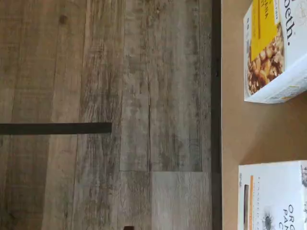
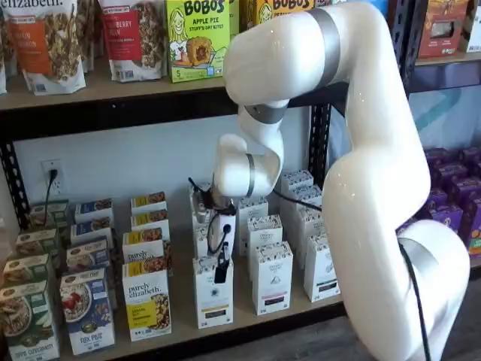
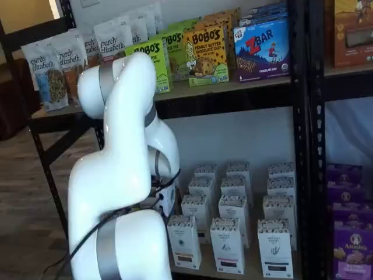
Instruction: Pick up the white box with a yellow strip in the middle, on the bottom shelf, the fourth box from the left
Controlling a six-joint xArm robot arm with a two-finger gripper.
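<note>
Shelf view, bottom shelf (image 2: 248, 325), perhaps white box (image 2: 213, 295)

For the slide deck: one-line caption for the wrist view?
Wrist camera over wood floor, bottom shelf edge with two cartons.

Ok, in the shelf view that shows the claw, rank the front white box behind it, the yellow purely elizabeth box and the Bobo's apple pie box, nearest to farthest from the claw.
1. White box: directly behind the claw, in the front row.
2. Yellow purely elizabeth box: next column over, same front row.
3. Bobo's apple pie box: high up on the upper shelf.
</note>
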